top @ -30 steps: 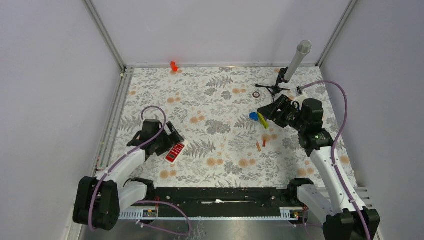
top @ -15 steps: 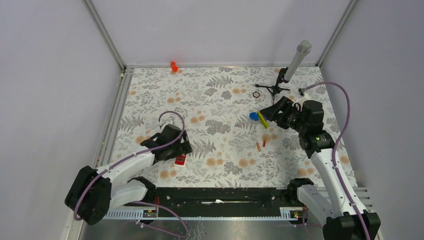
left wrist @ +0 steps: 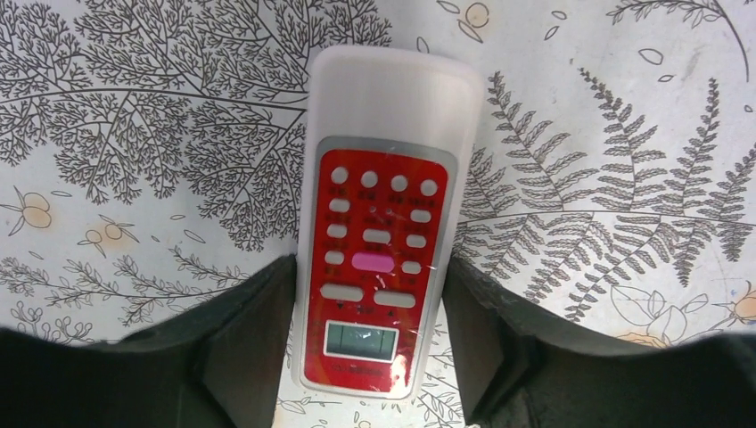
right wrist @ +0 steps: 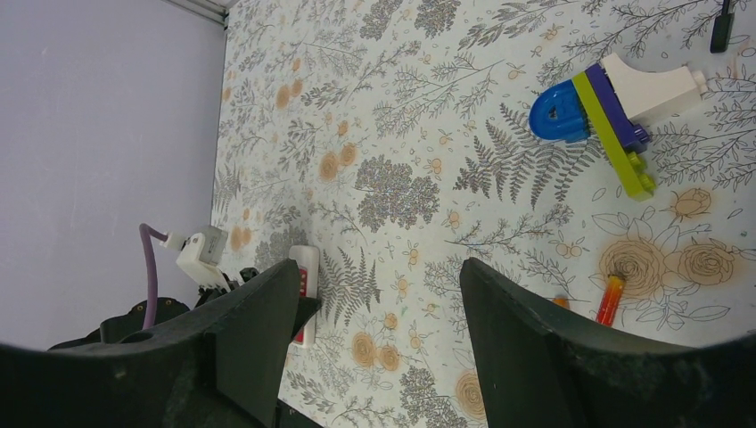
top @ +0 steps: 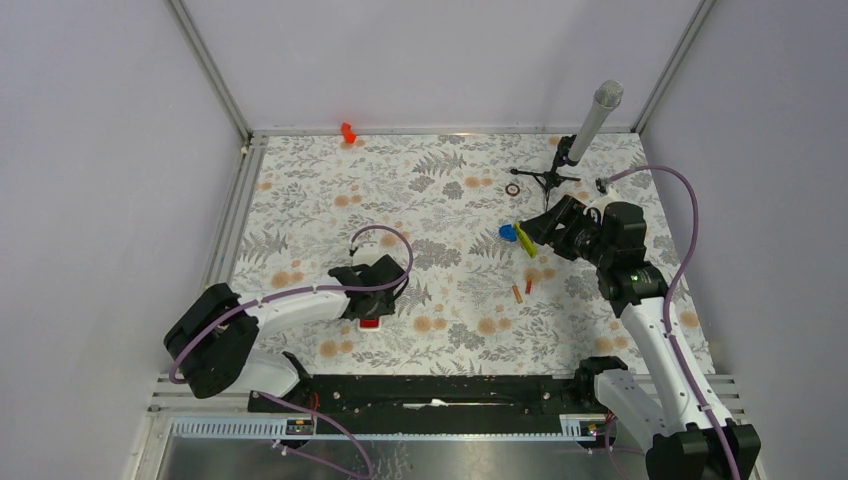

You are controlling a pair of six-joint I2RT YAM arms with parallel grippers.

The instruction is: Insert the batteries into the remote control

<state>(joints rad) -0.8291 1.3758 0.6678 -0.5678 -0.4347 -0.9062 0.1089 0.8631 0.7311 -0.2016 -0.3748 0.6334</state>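
The remote control (left wrist: 379,223) lies red face up on the floral mat, its lower end between my left gripper's fingers. The left gripper (left wrist: 367,272) is closing on its long sides. In the top view, the left gripper (top: 374,300) covers most of the remote (top: 369,322). The two orange batteries (top: 517,293) (top: 528,285) lie side by side right of centre. One battery (right wrist: 611,299) shows clearly in the right wrist view; the other is mostly hidden behind a finger. My right gripper (top: 545,225) (right wrist: 379,294) is open and empty, above the mat behind the batteries.
A blue disc (top: 508,232) and a yellow-green and dark block (top: 524,241) with a white piece (right wrist: 651,85) lie beside the right gripper. A microphone on a tripod (top: 590,125) and a dark ring (top: 513,188) are at the back right. A small orange object (top: 347,131) sits by the back wall.
My left arm has swung right and a little nearer, nudging the remote a little toward the centre. The right arm has hardly moved.
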